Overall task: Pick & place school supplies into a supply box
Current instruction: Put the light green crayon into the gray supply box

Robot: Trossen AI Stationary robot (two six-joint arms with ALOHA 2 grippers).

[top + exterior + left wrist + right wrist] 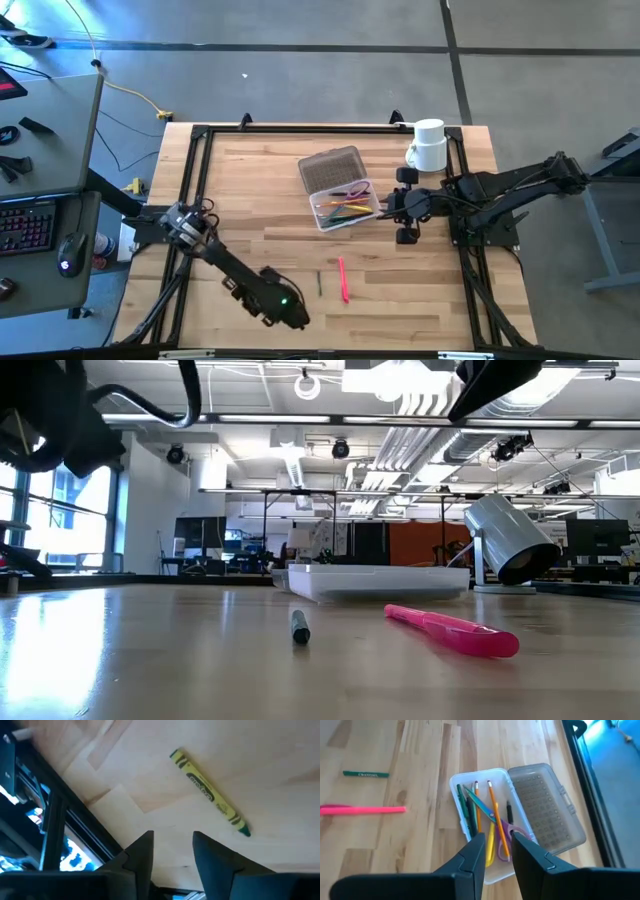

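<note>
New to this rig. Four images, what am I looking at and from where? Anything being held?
Two robot arms at a wooden table. One camera looks down from overhead, one sits at tabletop height, one rides each wrist. The left gripper, open, hovers near a green crayon. The right gripper, open, hangs over the open supply box, which already holds pencils, pens and scissors. A pink pen lies loose on the table; a white mug stands at the far edge. Nothing is held.

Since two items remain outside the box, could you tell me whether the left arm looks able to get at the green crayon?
Probably yes: the left pincer is open, the green crayon lies just ahead on bare table, nothing between.
</note>
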